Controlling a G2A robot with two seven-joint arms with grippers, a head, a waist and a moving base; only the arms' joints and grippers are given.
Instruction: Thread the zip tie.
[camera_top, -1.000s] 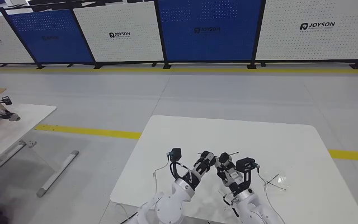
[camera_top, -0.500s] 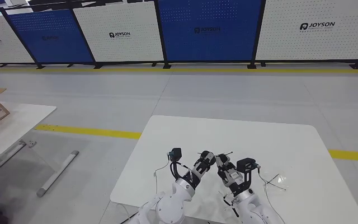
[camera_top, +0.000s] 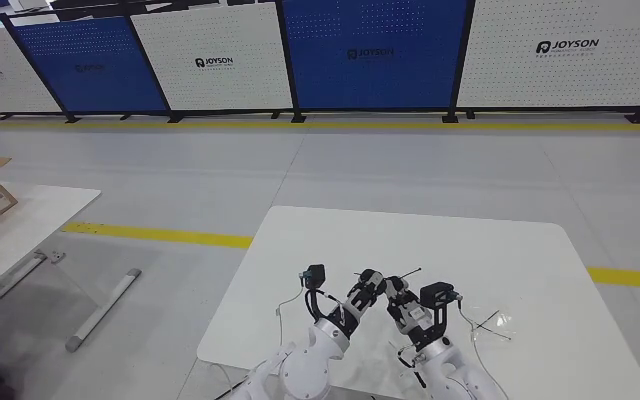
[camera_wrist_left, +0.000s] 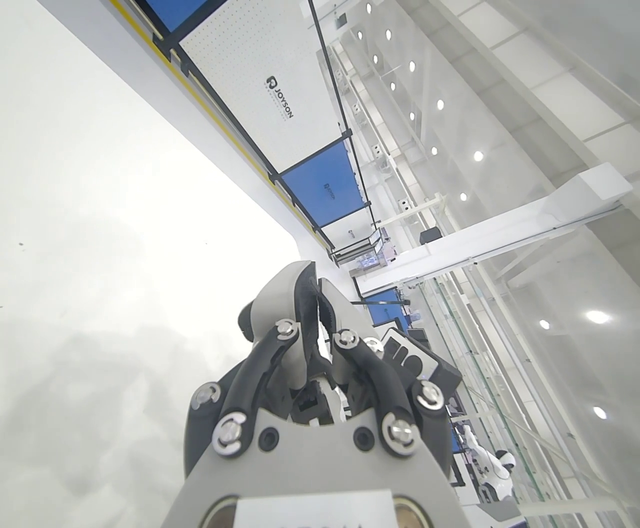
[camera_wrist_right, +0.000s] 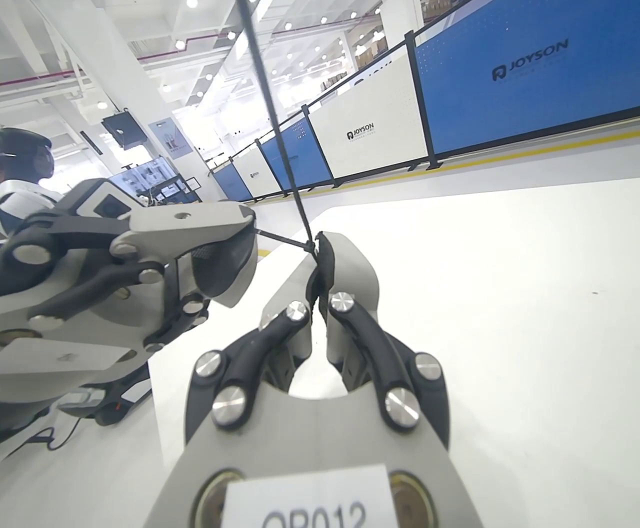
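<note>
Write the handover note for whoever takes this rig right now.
Left gripper: shut on the short stretch of the tie, above the table.
Right gripper: shut on the tie where its two stretches meet; the long one sticks up.
Done: tie held off the table between both grippers.
Left: cannot tell whether the tail is through the head; check, then thread it or pull it tight.

Zip tie (camera_wrist_right: 283, 150) black plastic; table (camera_wrist_right: 500, 275) smooth matt

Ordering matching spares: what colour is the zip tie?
Black. The zip tie shows best in the right wrist view.
</note>
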